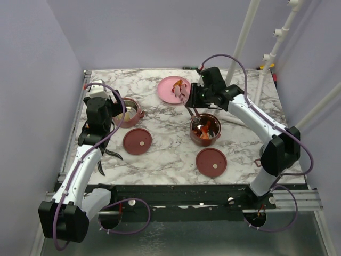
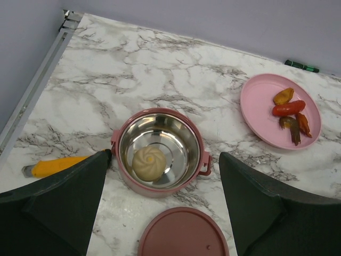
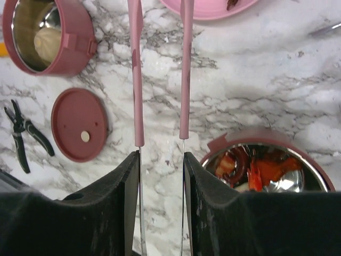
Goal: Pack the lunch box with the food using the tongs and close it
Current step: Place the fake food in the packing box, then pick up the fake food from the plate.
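Note:
The lunch box stands as two separate dusty-red tiers. The left tier (image 1: 129, 112) (image 2: 160, 114) holds a tan-cream ball (image 2: 148, 162). My left gripper (image 1: 113, 108) (image 2: 164, 157) hangs open above it, a finger on either side, touching nothing. The right tier (image 1: 205, 129) (image 3: 277, 138) holds red and orange food (image 3: 261, 168). My right gripper (image 1: 191, 101) (image 3: 161, 154) is shut on the pink tongs (image 3: 137, 80), whose arms stay apart and reach towards the pink plate (image 1: 166, 88) (image 2: 261, 101). Red and orange food (image 2: 288, 108) lies on the plate. The tong tips run out of the right wrist view.
Two maroon disc lids (image 1: 137, 141) (image 1: 211, 161) lie flat in front of the tiers. Black-handled pliers (image 1: 110, 153) (image 3: 24, 136) rest near the left arm. A yellow-handled tool (image 2: 58, 164) lies left of the left tier. White poles (image 1: 242, 37) stand at the back right.

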Action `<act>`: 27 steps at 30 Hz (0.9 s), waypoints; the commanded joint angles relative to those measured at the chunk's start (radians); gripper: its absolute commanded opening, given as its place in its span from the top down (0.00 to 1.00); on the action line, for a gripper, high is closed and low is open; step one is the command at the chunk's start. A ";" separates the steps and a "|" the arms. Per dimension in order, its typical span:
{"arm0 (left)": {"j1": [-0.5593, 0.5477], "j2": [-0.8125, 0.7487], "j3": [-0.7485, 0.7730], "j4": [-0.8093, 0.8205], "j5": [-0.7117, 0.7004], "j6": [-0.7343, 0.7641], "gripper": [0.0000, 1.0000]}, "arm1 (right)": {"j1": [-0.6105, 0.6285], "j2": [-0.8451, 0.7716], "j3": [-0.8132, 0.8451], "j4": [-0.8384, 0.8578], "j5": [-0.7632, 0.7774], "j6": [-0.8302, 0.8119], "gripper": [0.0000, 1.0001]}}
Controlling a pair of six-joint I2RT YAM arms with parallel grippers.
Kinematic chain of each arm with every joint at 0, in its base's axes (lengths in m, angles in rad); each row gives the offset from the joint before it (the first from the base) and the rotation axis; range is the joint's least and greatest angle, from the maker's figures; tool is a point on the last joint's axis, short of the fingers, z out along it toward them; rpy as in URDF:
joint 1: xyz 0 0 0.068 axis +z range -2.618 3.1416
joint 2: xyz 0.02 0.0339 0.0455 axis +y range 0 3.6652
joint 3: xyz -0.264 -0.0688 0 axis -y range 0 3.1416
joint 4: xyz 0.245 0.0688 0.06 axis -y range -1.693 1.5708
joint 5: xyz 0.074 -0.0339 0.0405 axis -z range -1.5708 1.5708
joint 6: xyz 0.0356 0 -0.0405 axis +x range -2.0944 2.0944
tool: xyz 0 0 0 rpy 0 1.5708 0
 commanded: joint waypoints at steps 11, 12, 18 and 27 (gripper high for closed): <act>-0.001 -0.056 -0.012 0.024 0.016 0.003 0.14 | 0.001 0.273 0.181 0.072 0.113 0.092 0.63; -0.003 -0.058 -0.012 0.024 0.015 0.004 0.14 | 0.001 0.284 0.192 0.060 0.141 0.085 0.63; -0.006 -0.070 -0.011 0.024 0.013 0.007 0.14 | -0.011 0.329 0.235 -0.028 0.175 0.048 0.64; -0.007 -0.082 -0.011 0.024 0.013 0.009 0.13 | -0.045 0.366 0.263 -0.085 0.179 0.014 0.65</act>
